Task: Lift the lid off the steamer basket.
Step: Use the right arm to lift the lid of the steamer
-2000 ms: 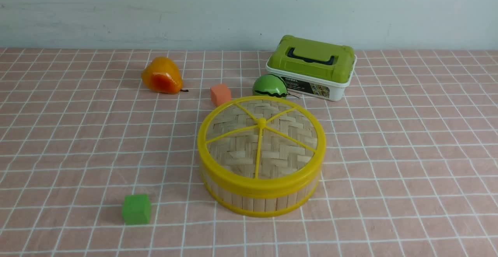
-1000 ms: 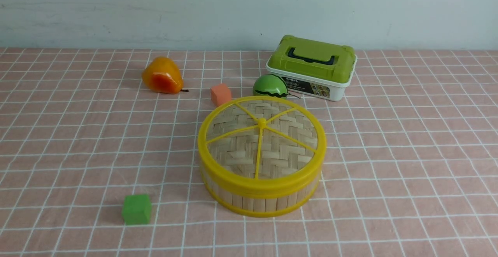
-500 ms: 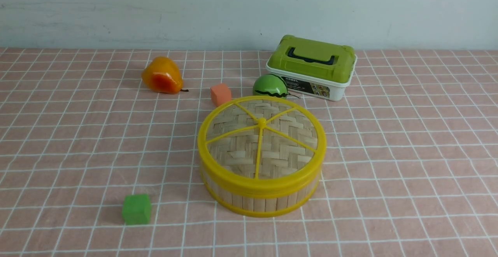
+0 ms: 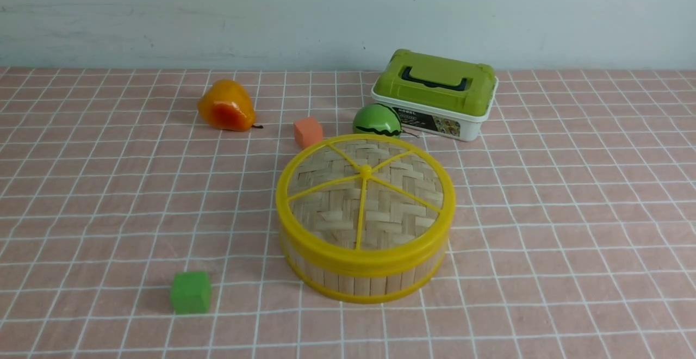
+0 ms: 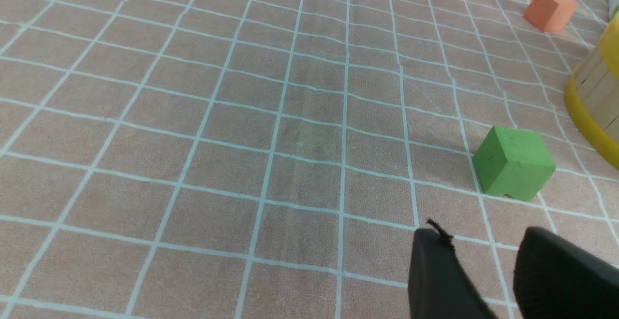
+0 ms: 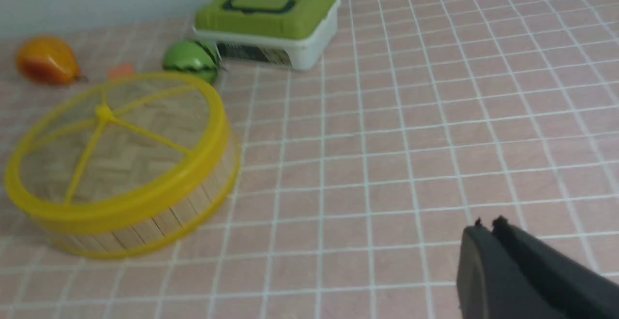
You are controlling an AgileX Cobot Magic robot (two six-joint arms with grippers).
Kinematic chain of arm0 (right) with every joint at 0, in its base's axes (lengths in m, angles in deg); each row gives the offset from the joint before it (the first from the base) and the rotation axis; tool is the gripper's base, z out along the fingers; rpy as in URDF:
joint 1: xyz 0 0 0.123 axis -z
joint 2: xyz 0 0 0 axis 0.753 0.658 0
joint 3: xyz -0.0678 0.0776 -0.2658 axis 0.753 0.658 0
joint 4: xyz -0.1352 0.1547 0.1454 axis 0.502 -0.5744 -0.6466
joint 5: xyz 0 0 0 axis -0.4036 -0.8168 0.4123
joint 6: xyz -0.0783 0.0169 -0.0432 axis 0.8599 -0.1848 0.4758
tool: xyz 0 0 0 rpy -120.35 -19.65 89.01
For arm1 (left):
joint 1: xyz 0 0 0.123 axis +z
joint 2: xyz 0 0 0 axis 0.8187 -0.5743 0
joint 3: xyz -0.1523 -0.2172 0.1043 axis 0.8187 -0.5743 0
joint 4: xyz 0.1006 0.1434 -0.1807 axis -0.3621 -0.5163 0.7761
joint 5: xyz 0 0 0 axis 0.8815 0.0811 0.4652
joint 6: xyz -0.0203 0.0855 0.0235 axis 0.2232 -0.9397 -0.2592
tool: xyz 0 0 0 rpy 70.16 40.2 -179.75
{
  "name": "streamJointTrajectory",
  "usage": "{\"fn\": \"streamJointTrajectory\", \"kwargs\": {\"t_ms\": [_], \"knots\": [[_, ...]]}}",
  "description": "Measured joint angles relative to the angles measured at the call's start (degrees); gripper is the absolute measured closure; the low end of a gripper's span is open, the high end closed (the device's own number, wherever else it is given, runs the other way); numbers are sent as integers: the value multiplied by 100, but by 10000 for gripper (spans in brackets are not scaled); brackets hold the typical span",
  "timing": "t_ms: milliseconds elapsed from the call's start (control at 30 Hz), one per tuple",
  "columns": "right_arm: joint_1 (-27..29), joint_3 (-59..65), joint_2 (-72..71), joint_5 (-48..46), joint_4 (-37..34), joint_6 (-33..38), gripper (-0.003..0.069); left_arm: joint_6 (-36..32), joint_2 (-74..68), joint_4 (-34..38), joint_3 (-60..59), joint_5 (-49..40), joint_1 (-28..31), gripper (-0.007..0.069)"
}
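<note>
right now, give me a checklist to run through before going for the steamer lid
- Lid seated on the steamer basket: ok
- Centre knob uncovered from above: ok
- Right end effector opened for a grasp: not ok, it is shut
- Left end effector holding nothing: ok
- Orange cube well away from the basket: not ok, close behind it
- Lid loose enough to lift freely: cannot tell
</note>
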Motion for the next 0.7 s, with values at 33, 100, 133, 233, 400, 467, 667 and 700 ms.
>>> {"fn": "streamJointTrajectory", "kwargs": {"t_ms": [33,100,133,233,400,467,667,700], "knots": [[0,-336,336,-309,82,159,679,0,0,0,0,0,0,385],[0,-1014,1079,-738,96,423,679,0,0,0,0,0,0,385],[0,-1215,1401,-927,38,541,679,0,0,0,0,0,0,385],[-37,-2238,2639,-1641,-675,1172,673,0,0,0,0,0,0,385],[-714,-3397,4137,-2315,-1280,1783,660,0,0,0,0,0,0,385],[-958,-3686,4478,-2395,-1216,1772,659,0,0,0,0,0,0,385],[-2481,-5745,6960,-2467,255,1002,636,0,0,0,0,0,0,385],[-2619,-5996,7325,-2467,413,909,627,0,0,0,0,0,0,385]]}}
